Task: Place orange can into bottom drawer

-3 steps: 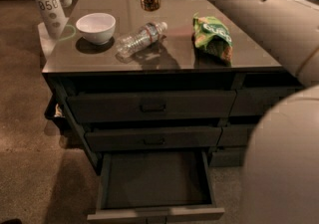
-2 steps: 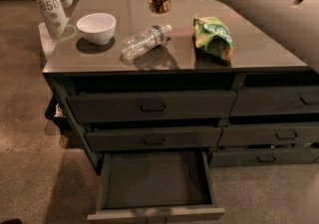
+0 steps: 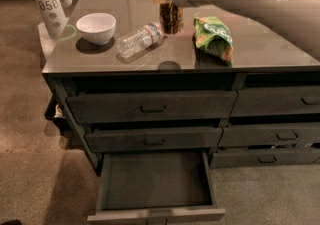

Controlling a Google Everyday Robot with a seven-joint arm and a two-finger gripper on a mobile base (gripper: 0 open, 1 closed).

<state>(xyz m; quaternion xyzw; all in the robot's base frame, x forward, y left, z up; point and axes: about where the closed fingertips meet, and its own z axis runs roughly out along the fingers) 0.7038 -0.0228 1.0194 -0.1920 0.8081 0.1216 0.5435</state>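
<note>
My gripper (image 3: 167, 0) is shut on the orange can (image 3: 171, 18) and holds it upright in the air above the counter top, just right of the lying bottle. The can's shadow falls on the counter near the front edge. The bottom drawer (image 3: 156, 214) of the left column stands pulled open below, and its dark inside is bare. It lies straight below and in front of the can. The two drawers above it are shut.
A clear plastic water bottle (image 3: 137, 40) lies on its side on the counter (image 3: 100, 61). A white bowl (image 3: 96, 27) stands to its left, a green chip bag (image 3: 215, 36) to its right. A white object marked 050 (image 3: 47, 4) stands at the far left.
My arm has carried the can forward and to the right, toward the counter's front edge. The bottle, bowl and bag have stayed put.
</note>
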